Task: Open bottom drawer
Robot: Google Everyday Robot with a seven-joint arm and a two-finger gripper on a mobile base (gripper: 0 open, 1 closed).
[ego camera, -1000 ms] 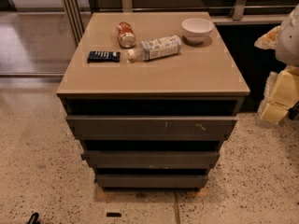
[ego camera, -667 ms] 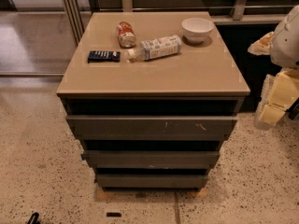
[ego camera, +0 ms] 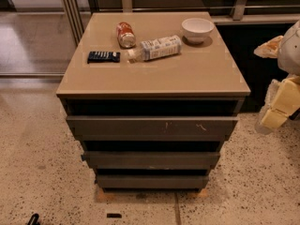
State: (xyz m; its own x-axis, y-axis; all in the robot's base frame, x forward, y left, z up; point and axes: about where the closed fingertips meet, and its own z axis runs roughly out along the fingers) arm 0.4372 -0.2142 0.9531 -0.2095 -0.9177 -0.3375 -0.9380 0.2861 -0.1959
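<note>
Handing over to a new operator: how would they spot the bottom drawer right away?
Find the tan-topped cabinet mid-frame; the gripper hangs beyond its right side. Three drawer fronts stack beneath the top, and the bottom drawer is the lowest, just above the speckled floor. It is the narrowest and unmarked, unlike the scratched top front.

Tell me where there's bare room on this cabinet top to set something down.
The front half of the cabinet top is bare, from the front edge up to the dark packet and bottle. The back is crowded: can, bottle, bowl. The hand hangs right of the cabinet.
</note>
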